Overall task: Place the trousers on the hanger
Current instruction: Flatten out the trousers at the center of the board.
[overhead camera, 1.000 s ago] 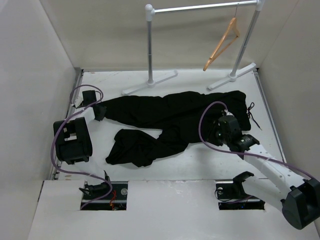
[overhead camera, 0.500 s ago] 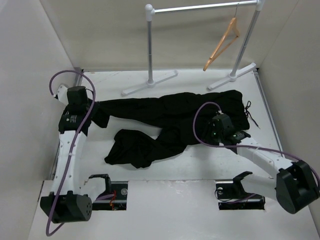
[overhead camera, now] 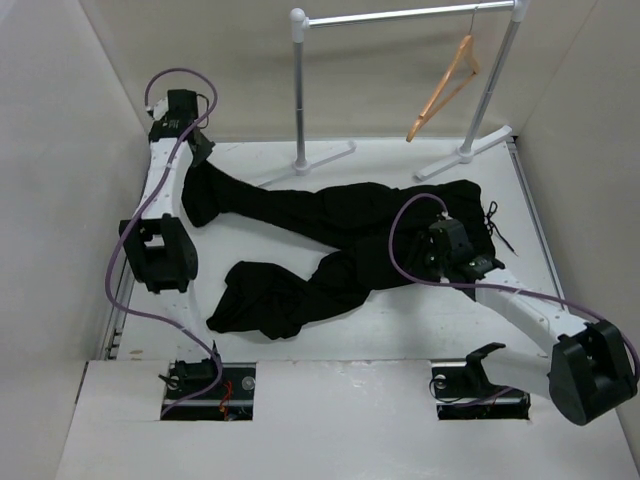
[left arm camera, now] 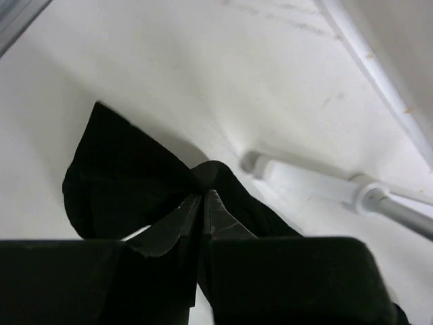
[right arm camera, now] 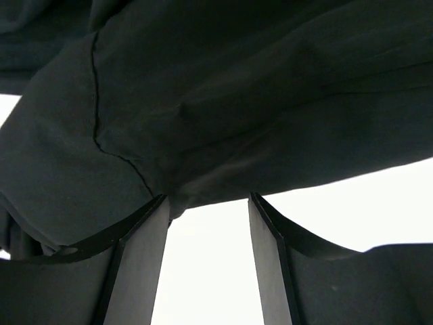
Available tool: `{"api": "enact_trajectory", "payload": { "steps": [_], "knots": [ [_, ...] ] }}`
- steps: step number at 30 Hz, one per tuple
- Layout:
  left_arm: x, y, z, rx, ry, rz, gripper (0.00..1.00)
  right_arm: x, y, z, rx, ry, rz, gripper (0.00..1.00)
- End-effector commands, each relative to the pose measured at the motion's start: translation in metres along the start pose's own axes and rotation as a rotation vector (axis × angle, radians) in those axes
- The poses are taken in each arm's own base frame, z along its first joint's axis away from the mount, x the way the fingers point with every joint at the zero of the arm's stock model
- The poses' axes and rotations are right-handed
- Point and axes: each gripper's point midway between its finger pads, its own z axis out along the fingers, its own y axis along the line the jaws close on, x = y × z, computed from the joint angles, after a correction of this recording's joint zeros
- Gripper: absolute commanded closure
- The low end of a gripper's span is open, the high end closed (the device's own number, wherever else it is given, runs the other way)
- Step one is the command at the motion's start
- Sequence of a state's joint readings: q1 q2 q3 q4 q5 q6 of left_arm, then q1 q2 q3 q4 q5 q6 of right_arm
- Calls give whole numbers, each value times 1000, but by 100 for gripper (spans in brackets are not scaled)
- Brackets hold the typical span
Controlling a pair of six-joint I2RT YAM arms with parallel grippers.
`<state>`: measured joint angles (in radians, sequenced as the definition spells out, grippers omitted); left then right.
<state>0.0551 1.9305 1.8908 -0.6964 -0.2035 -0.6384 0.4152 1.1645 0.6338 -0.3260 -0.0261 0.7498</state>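
The trousers (overhead camera: 340,215) lie sprawled across the middle of the counter (overhead camera: 420,320). One leg runs out to the far left and the other is bunched in a wrinkled heap (overhead camera: 265,300) toward the near edge. The wider waist end lies at the right. They look soft, limp and fairly light. Cloth like this has no stiffness of its own, so wherever it is pinched the rest will sag and trail, and a loose fold can slide out of a shallow grip. The best holds are probably the thick, seamed parts, meaning a hem, the waistband or the crotch seam, taken deep between the fingers and not at a single thin layer. The left claw (overhead camera: 197,155) is clenched on the tip of the far-left leg, which is drawn up off the counter at the back left corner. In its wrist view the black fingertips (left arm camera: 193,210) meet with cloth pinched between them. The right claw (right arm camera: 206,200) is released, its fingers set apart with bare counter showing between them. It sits at the edge of a seamed fold near the waist end without gripping it. The hanger (overhead camera: 445,90) hangs tilted by its hook from the rail (overhead camera: 400,15) at the back right, well apart from the cloth. A leg will likely have to be carried up to it and fed over the lower bar without slipping free.
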Motion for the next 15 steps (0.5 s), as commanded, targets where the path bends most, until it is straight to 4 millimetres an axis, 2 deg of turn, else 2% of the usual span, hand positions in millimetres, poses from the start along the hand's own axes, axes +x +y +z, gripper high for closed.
{"api": "enact_trajectory", "payload": {
  "steps": [1,3,4,6,8,10,12,14,15],
  "knots": [
    [-40,-39,-71,105,-119,100,97,-24,5,-12,-26,-99,27,46],
    [-38,-34,-87,99,-143,130,97,-22,-1,-13,-19,-103,37,51],
    [-32,-24,-93,83,-143,146,97,-21,-4,-13,-17,-104,42,54],
    [-11,9,-96,20,-147,165,97,-18,-10,-13,-8,-104,50,55],
    [15,52,-96,-39,-150,158,96,-16,-13,-13,-8,-100,56,55],
    [41,100,-84,-115,-132,111,96,-15,-13,-12,-10,-95,54,53],
    [57,140,-67,-191,-94,46,95,-15,-11,-10,-15,-84,42,51],
    [67,167,-54,-246,-58,-2,91,-15,-8,-10,-19,-73,37,50],
    [71,172,-50,-251,-38,-14,84,-15,-7,-10,-22,-71,35,49]
  ]
}}
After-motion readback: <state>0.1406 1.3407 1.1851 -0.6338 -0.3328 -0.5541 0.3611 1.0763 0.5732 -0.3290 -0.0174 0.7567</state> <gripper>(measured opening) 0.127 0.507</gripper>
